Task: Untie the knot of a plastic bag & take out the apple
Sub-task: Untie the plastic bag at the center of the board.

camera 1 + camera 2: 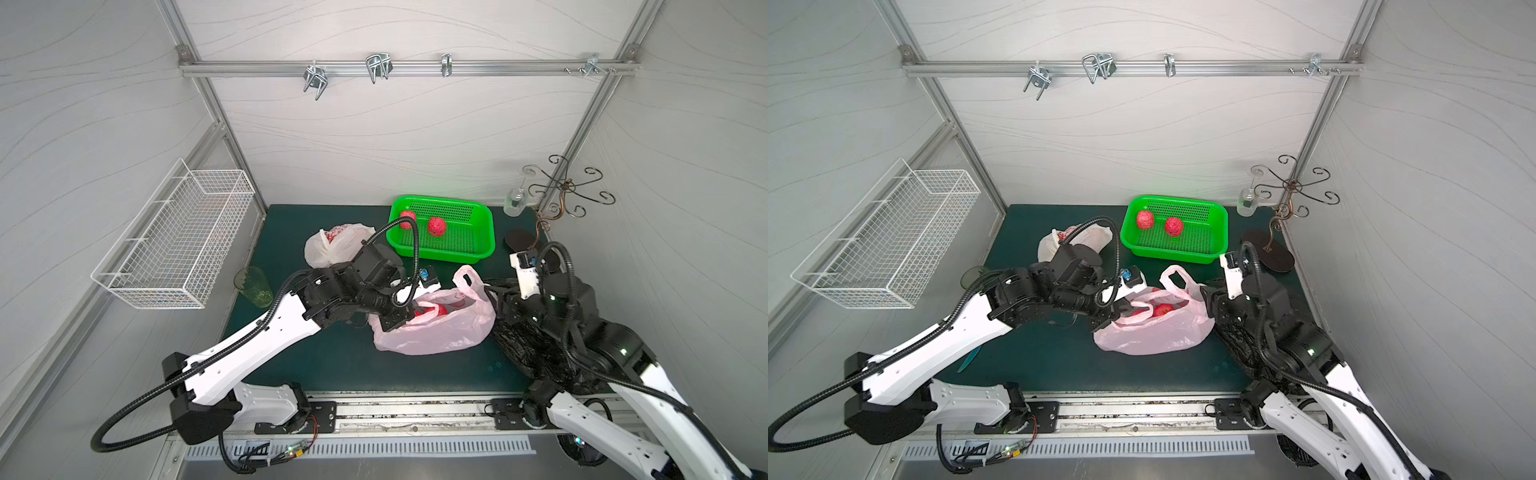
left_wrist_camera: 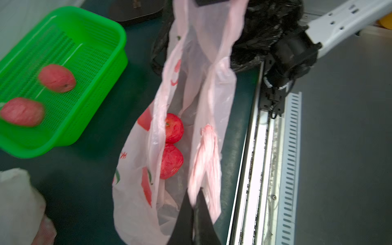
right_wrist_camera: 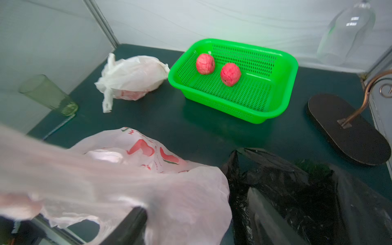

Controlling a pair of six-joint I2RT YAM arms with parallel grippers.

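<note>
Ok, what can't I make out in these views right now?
- White bag: knotted; only red shows through the film, contents unclear.
- Pink bag: the left wrist view shows two apples; a handle strip and folds could hide more.
- Right fingers: bag film drapes them in the right wrist view, and they are too dark to separate in both top views; any grip unclear.
- Black bag: opaque plastic hides its contents.
- Basket apples: blurred in the left wrist view.

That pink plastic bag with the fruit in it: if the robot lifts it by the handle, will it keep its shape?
Probably not: the pink bag looks thin and crumpled, so it should sag from where the left pincer pinches its handle. The two apples inside lie loose, so they would likely roll to the lowest spot.
</note>
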